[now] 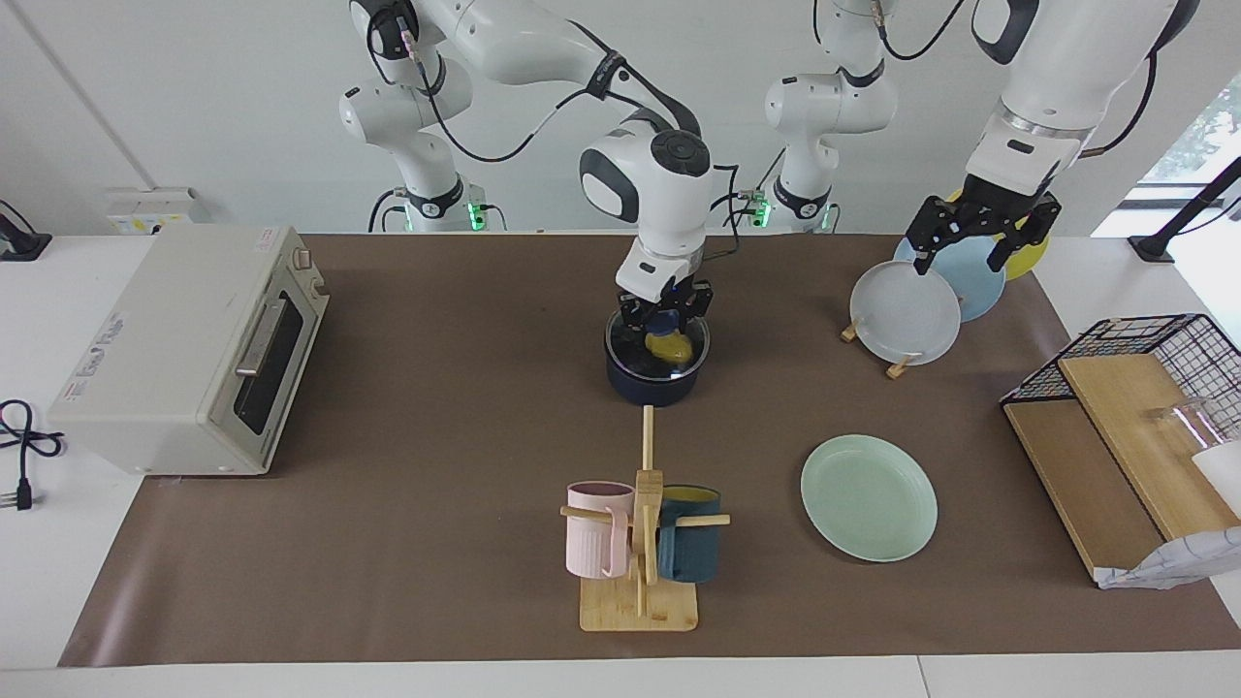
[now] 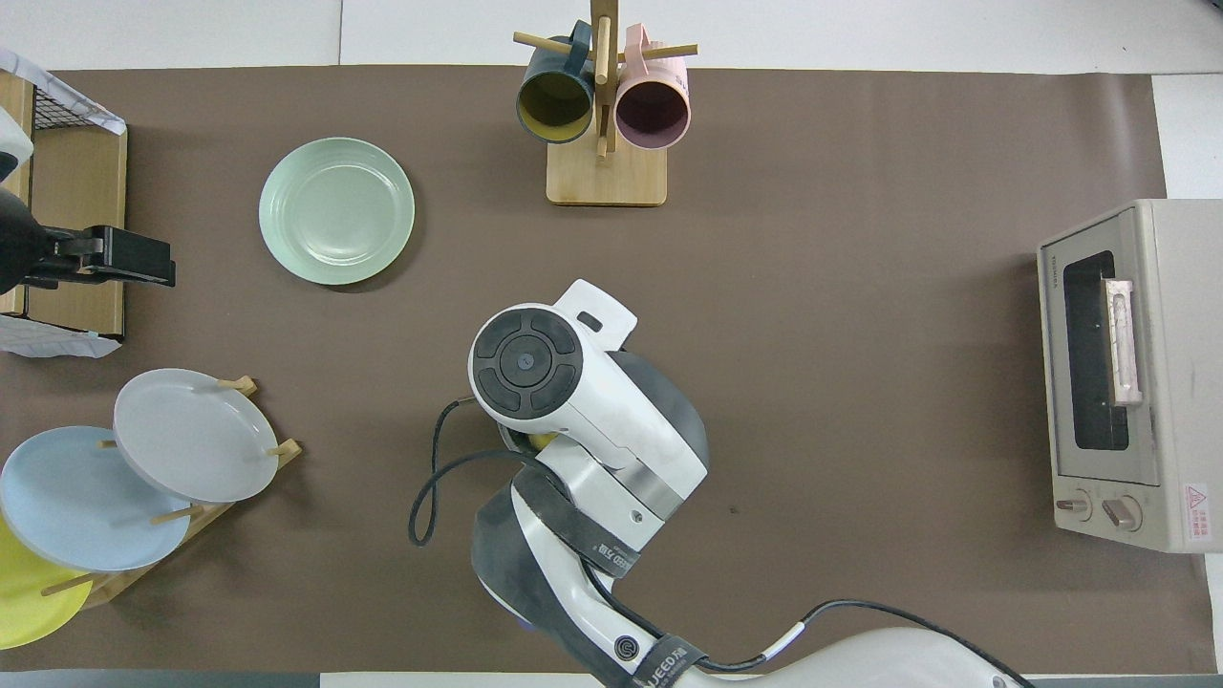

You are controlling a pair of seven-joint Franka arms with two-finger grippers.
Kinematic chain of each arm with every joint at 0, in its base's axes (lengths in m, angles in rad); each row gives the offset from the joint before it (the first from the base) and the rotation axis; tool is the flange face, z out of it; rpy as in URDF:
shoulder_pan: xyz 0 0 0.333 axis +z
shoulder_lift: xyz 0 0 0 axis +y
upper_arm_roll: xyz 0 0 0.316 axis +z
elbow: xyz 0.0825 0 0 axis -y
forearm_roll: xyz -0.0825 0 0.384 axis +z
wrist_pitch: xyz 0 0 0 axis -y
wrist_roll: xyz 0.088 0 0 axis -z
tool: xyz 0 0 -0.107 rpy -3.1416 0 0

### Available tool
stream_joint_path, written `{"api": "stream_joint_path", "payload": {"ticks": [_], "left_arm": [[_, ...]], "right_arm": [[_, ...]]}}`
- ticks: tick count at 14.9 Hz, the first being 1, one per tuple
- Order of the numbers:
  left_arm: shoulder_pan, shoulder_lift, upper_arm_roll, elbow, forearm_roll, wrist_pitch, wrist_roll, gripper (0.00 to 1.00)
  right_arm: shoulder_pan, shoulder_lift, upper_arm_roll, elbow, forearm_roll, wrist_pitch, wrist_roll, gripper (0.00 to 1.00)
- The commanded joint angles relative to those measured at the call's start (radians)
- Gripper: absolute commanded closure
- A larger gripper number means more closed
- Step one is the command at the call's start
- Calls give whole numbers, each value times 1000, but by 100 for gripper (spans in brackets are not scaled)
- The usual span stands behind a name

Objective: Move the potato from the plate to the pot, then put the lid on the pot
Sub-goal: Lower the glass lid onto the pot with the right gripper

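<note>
The navy pot [image 1: 652, 384] stands mid-table. The yellow potato [image 1: 670, 346] lies inside it and shows through the clear glass lid [image 1: 628, 341], which rests on the pot's rim. My right gripper [image 1: 666, 316] is straight above the pot, its fingers closed around the lid's blue knob. In the overhead view the right arm hides the pot and lid; only a sliver of the potato [image 2: 541, 441] shows. The mint-green plate [image 1: 869, 497] [image 2: 336, 211] lies empty, farther from the robots, toward the left arm's end. My left gripper [image 1: 979, 242] [image 2: 143, 270] waits, open and empty, high over the table.
A rack with white, blue and yellow plates [image 1: 906, 312] stands near the left arm. A mug tree [image 1: 642, 543] holds a pink and a teal mug, farther from the robots than the pot. A toaster oven [image 1: 189, 349] is at the right arm's end. A wire basket and boards [image 1: 1134, 407] are at the left arm's end.
</note>
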Motion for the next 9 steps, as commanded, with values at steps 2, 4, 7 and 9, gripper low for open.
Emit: {"api": "stream_joint_path", "payload": {"ticks": [2, 4, 7, 9], "left_arm": [[15, 2, -2, -2, -5, -8, 23, 0], [15, 1, -4, -4, -5, -11, 21, 0], [16, -2, -4, -2, -12, -6, 9, 0], [15, -2, -5, -2, -14, -6, 7, 0]], "right_arm": [[15, -7, 4, -33, -78, 31, 38, 100], [18, -8, 4, -33, -86, 31, 39, 100], [23, -7, 4, -34, -89, 49, 59, 100], [23, -7, 4, -42, -89, 61, 79, 100]]}}
